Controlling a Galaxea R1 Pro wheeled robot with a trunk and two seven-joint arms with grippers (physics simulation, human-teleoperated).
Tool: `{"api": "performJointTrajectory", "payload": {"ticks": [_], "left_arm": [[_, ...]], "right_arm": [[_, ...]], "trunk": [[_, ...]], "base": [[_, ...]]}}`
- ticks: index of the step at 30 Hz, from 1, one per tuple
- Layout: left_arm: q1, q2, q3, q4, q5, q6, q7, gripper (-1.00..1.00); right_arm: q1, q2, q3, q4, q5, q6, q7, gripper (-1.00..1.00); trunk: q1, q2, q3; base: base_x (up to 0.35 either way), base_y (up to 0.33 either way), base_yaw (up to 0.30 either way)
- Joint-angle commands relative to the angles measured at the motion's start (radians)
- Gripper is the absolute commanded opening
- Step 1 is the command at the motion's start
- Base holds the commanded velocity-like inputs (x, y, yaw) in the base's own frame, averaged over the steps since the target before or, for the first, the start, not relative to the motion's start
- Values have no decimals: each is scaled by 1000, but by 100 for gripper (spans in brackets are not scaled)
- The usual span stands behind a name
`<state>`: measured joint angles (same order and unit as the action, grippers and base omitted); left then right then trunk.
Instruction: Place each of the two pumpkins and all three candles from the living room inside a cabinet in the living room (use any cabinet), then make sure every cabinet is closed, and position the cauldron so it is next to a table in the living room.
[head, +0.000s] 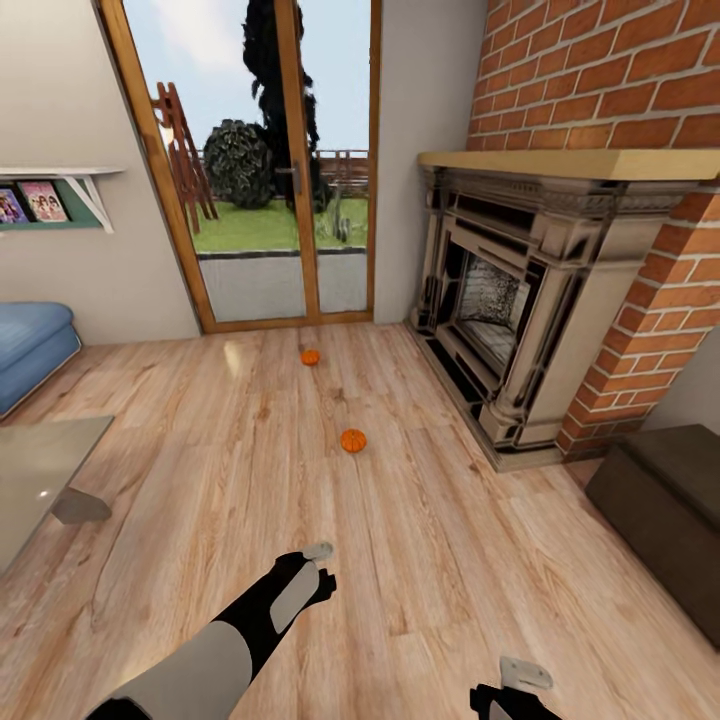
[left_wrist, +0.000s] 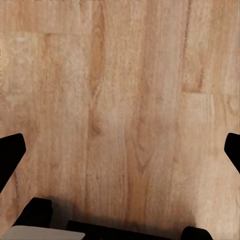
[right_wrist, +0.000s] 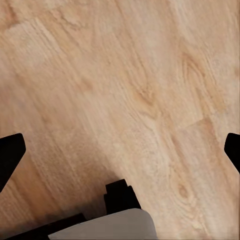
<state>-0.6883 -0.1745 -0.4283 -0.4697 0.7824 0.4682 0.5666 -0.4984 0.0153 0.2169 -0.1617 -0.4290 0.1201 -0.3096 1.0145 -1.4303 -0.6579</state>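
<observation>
Two small orange pumpkins lie on the wooden floor: the nearer pumpkin (head: 352, 440) in the middle of the room, the farther pumpkin (head: 310, 357) close to the glass door. My left gripper (head: 315, 568) hangs low over bare floor well short of the nearer pumpkin. In its wrist view the left gripper (left_wrist: 120, 150) is open, with only planks between its fingers. My right gripper (head: 522, 685) is at the lower edge. The right gripper (right_wrist: 120, 150) is open over floor too. A low dark-brown cabinet (head: 665, 520) stands at the right, its fronts shut. The candles and cauldron are out of view.
A stone fireplace (head: 510, 300) in a brick wall fills the right side. The glass patio door (head: 270, 200) is straight ahead. A blue sofa (head: 30, 350) and a glass-topped table (head: 40, 470) stand at the left. Open floor lies between me and the pumpkins.
</observation>
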Motion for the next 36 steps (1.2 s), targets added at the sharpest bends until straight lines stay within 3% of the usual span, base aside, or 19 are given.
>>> {"api": "performJointTrajectory", "payload": {"ticks": [1, 18, 25, 36], "left_arm": [[-1, 0, -3, -1, 4, 3, 7, 100], [0, 0, -3, -3, 1, 3, 6, 100], [-1, 0, -3, -3, 1, 4, 6, 100], [0, 0, -1, -3, 1, 3, 6, 100]], "right_arm": [[0, 0, 9, -2, -5, 7, -6, 100], [0, 0, -5, -2, -7, 8, -5, 100], [0, -3, -34, -2, -7, 7, -5, 100], [1, -6, -36, -2, -7, 7, -5, 100]], "trunk": [[-4, 7, 2], [-12, 21, 9], [-38, 70, 31], [-38, 70, 31]], "base": [[0, 0, 0], [0, 0, -232], [0, 0, -284], [0, 0, -285]]}}
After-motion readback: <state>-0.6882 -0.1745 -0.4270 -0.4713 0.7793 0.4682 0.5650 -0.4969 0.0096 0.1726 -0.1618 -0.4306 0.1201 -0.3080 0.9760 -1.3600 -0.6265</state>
